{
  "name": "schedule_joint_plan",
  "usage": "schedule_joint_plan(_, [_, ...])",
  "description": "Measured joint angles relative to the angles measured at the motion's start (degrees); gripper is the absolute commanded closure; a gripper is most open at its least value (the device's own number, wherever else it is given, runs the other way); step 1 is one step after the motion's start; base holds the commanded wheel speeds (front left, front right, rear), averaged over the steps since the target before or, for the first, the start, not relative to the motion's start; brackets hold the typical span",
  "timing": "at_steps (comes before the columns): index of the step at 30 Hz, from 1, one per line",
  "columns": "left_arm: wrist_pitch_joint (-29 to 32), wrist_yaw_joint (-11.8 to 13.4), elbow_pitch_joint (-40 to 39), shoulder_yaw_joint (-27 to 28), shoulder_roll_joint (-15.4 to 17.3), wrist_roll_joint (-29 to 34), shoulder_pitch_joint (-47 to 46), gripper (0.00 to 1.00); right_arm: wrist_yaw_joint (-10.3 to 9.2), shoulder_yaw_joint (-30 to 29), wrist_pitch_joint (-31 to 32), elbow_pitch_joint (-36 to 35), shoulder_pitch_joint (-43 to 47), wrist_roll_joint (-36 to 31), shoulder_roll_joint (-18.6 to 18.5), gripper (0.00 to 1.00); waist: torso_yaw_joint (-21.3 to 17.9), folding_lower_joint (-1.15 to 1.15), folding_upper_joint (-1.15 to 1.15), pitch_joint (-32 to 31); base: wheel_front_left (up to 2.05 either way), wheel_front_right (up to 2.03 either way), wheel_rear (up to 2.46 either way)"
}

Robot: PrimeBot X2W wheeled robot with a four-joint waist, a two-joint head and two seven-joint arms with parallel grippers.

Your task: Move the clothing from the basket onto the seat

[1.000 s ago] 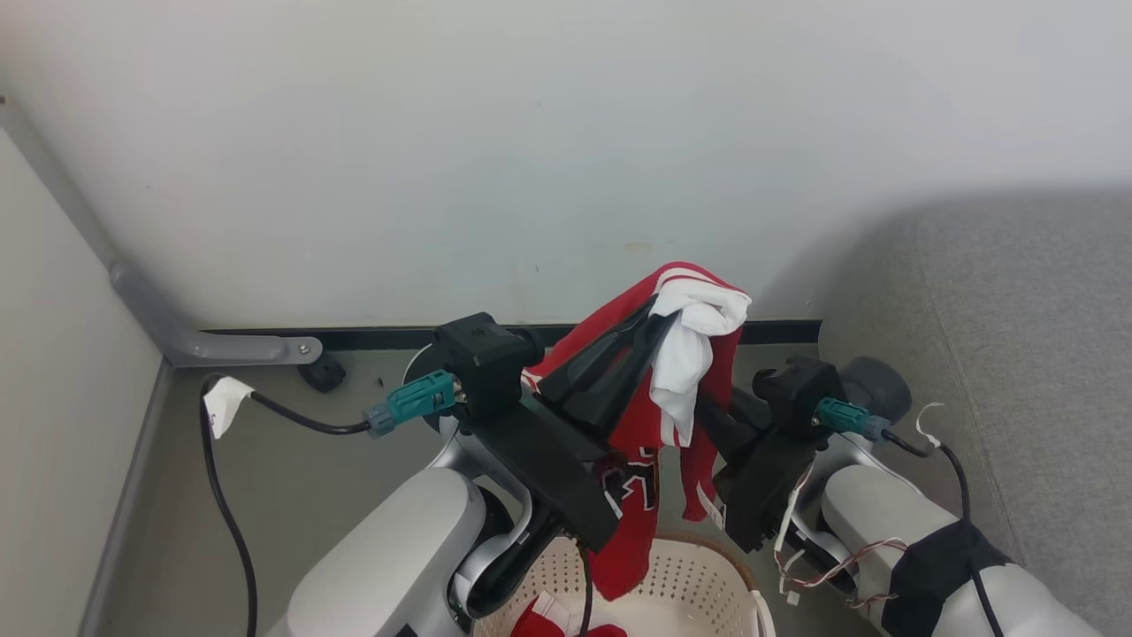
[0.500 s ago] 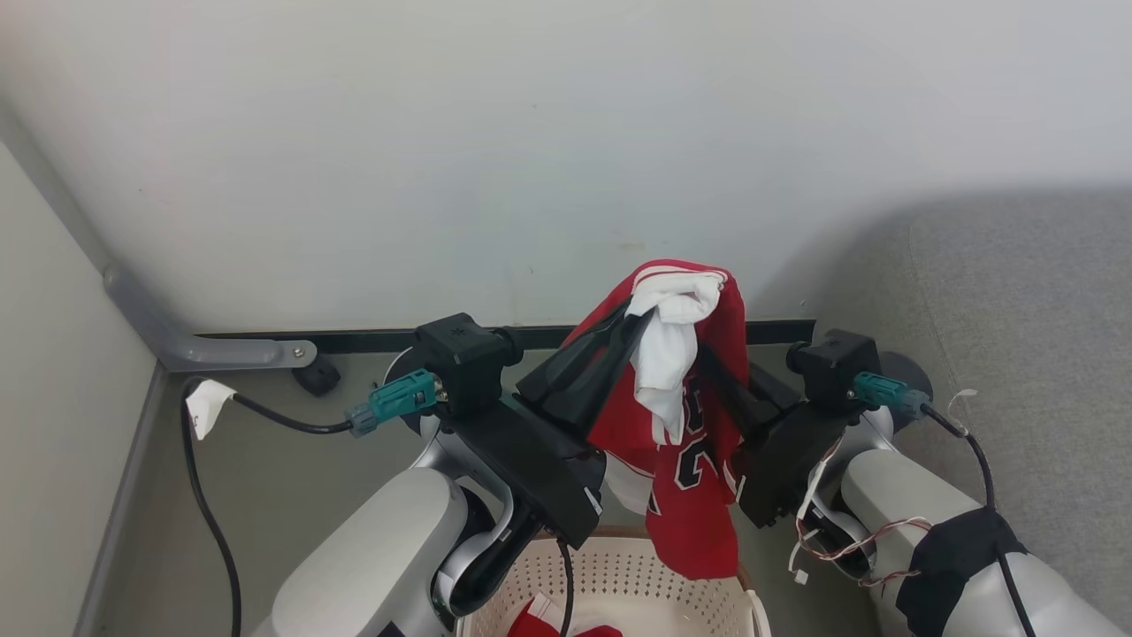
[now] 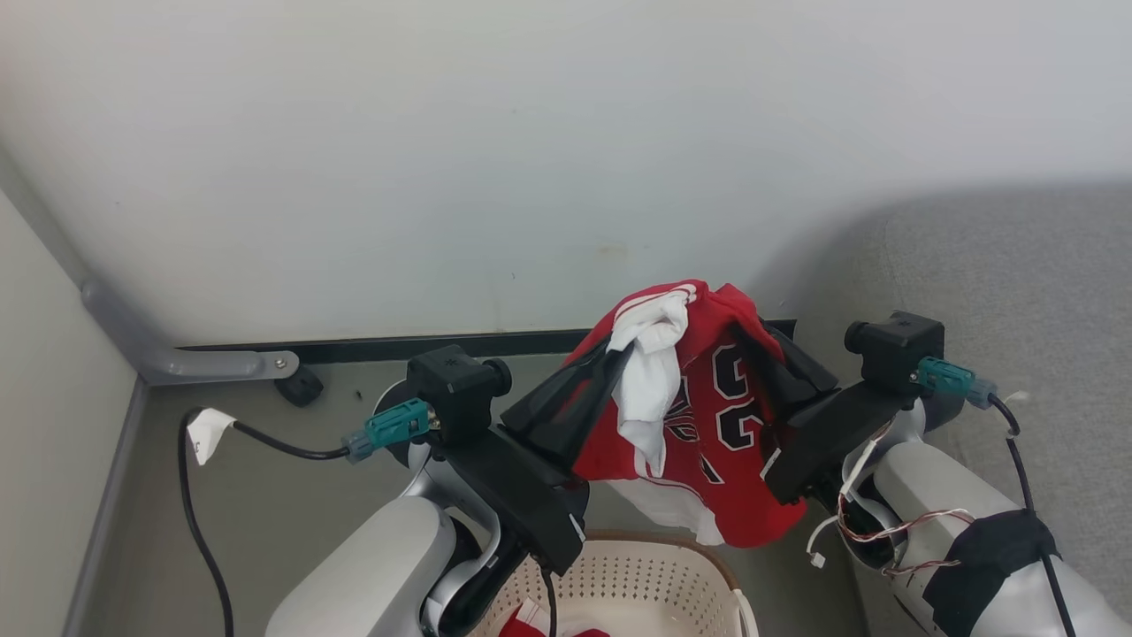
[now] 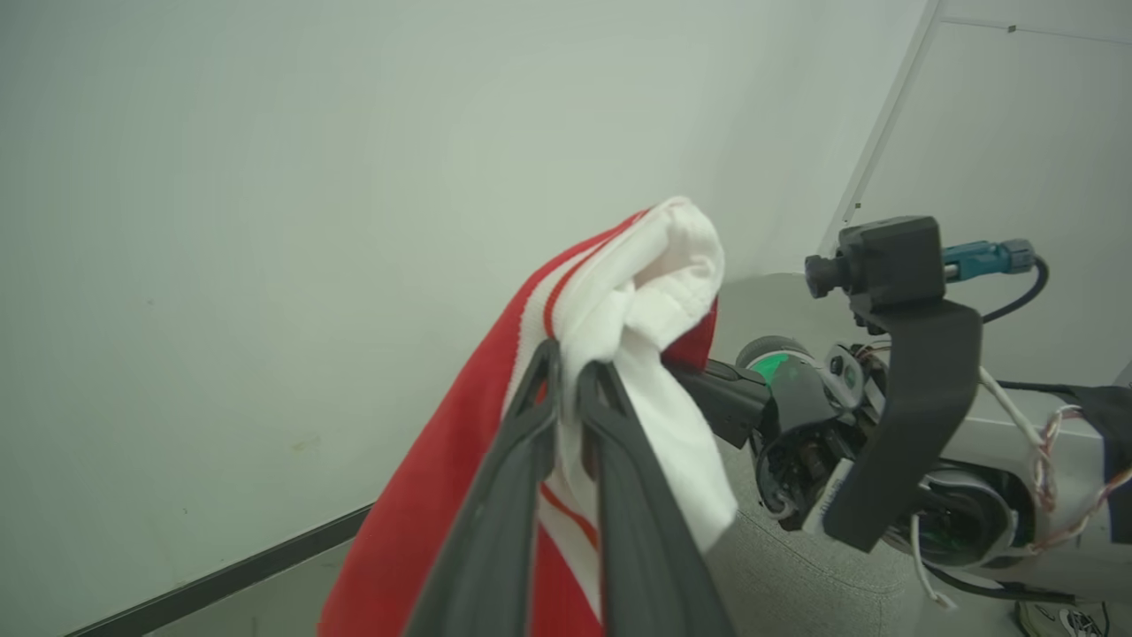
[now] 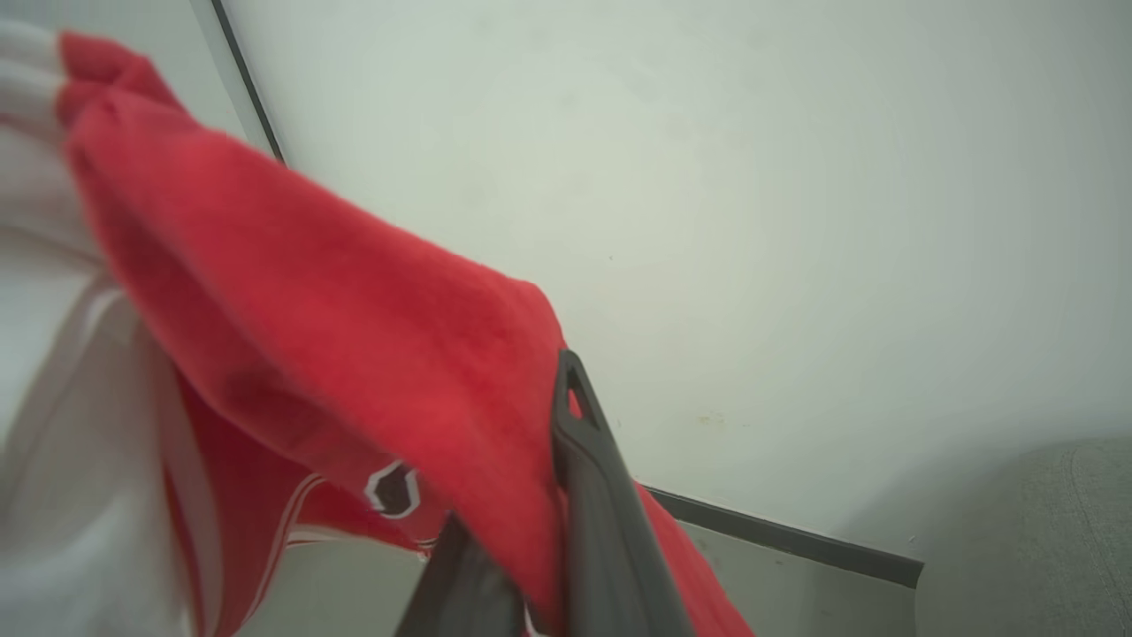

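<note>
Currently held: a red jersey (image 3: 707, 416) with black numerals, white fabric bunched at its top, strung in the air between the two grippers.
Left gripper (image 3: 619, 352): fingers pressed together, pinching the white-and-red bunch.
Right gripper (image 3: 768, 341): fingers closed on the jersey's other upper corner, with red cloth caught between them.
Head view: it alone shows the basket (image 3: 659, 575), at the bottom edge under the jersey's hem, with more red and white cloth lying inside. The seat (image 3: 1017, 292) lies to the right, beside the right arm and apart from the jersey.
Left wrist view: the left fingertips meet on a fold of white fabric with red stripes. Beyond them is the right arm's wrist, with grey seat fabric below it.
Right wrist view: one finger's tip stands bare against the wall (image 5: 796, 221). The other finger is mostly covered by blurred red cloth draped across it. A corner of the seat is at lower right.
</note>
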Motion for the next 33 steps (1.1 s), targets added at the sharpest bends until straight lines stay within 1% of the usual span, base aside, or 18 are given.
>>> schedule_joint_plan(1, [0.0, 0.0, 0.0, 0.0, 0.2, 0.0, 0.1, 0.09, 0.00, -0.2, 0.0, -0.3, 0.2, 0.2, 0.0, 1.00, -0.1, 0.00, 0.00, 0.0, 0.00, 0.00, 0.00])
schedule_joint_plan(2, [-0.1, 0.3, -0.2, 0.1, 0.4, 0.0, 0.4, 0.00, 0.00, -0.4, 0.0, -0.6, 0.2, 0.5, 0.1, 1.00, -0.3, 0.00, 0.00, 0.0, 0.00, 0.00, 0.00])
schedule_joint_plan(10, [-0.6, 0.3, -1.3, -0.1, 2.2, 0.0, 3.6, 0.00, 0.00, -2.1, 0.0, -2.5, 1.0, 1.0, 0.0, 1.00, -2.7, 0.00, 0.00, -0.3, 0.00, 0.00, 0.00])
schedule_joint_plan(17, [-0.6, 0.7, -2.0, -0.3, 3.8, 0.1, 5.7, 0.00, 0.00, -5.4, 0.0, -4.8, 1.9, 1.4, -2.2, 1.00, -5.4, 0.00, 0.00, -0.4, 0.00, 0.00, 0.00])
schedule_joint_plan(24, [-1.7, 1.8, -2.8, -0.4, 4.6, 1.9, 6.0, 0.00, 0.00, -8.8, 0.0, -8.5, 4.7, 1.9, -4.2, 1.00, -8.6, 0.00, 0.00, -0.2, 0.00, 0.00, 0.00])
schedule_joint_plan(29, [-2.2, 2.2, -3.1, -0.4, 5.2, 2.5, 7.0, 0.00, 0.00, -10.4, 0.0, -11.1, 5.8, 1.8, -5.0, 1.00, -10.8, 0.00, 0.00, -0.1, 0.00, 0.00, 0.00])
schedule_joint_plan(33, [-2.7, 2.3, -3.7, -0.4, 5.6, 2.6, 7.1, 0.00, 0.00, -12.7, -0.1, -13.6, 6.8, 1.2, -6.0, 1.00, -13.0, 0.00, 0.00, 0.1, 0.00, 0.00, 0.00])
